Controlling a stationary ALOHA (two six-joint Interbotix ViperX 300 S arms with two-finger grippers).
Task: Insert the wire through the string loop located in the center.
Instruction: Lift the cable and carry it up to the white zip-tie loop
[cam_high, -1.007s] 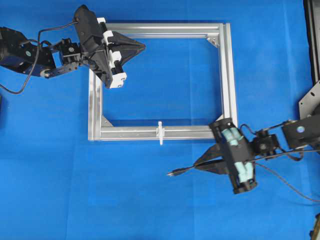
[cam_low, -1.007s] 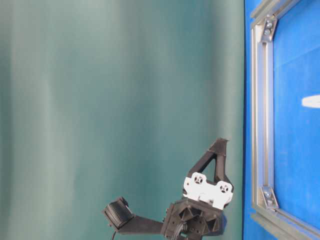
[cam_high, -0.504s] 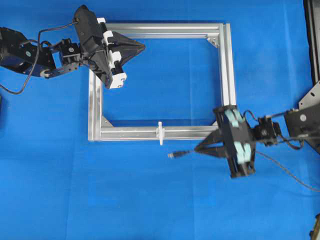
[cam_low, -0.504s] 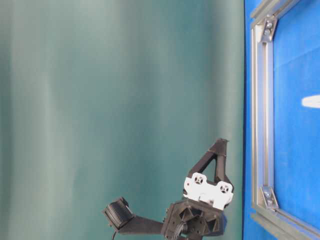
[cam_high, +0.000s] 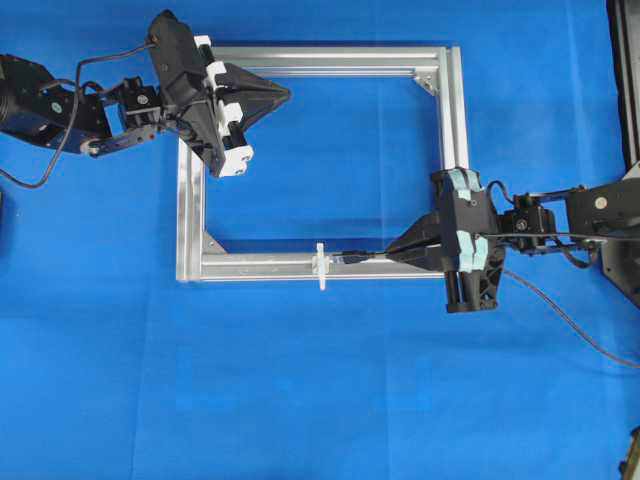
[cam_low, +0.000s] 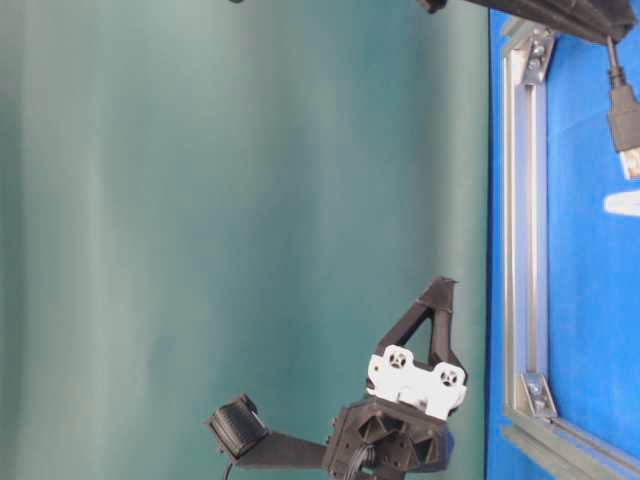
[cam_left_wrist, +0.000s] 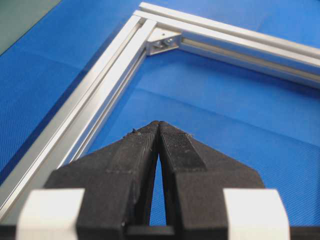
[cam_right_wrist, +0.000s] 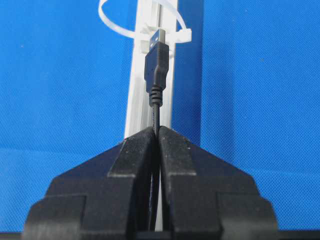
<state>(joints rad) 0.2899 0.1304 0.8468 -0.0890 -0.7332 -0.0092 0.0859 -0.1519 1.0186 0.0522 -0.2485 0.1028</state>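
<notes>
Right gripper (cam_right_wrist: 156, 131) clamped on the wire (cam_right_wrist: 156, 75); left gripper (cam_left_wrist: 159, 125) closed, empty.
Plug tip just ahead of the fingertips, at the string loop (cam_right_wrist: 145, 22); no legible markings.

Bright blue textured mat (cam_high: 300, 400) covers whole work surface. Plain teal-green curtain (cam_low: 240, 200) hangs as backdrop beyond mat edge. Lighting even, soft shadows.

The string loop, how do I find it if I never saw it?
Find the silver frame on the blue table. On its near bar, about halfway along, sits the string loop, a tiny white cross. It is the only white piece; the corner brackets are silver.
</notes>
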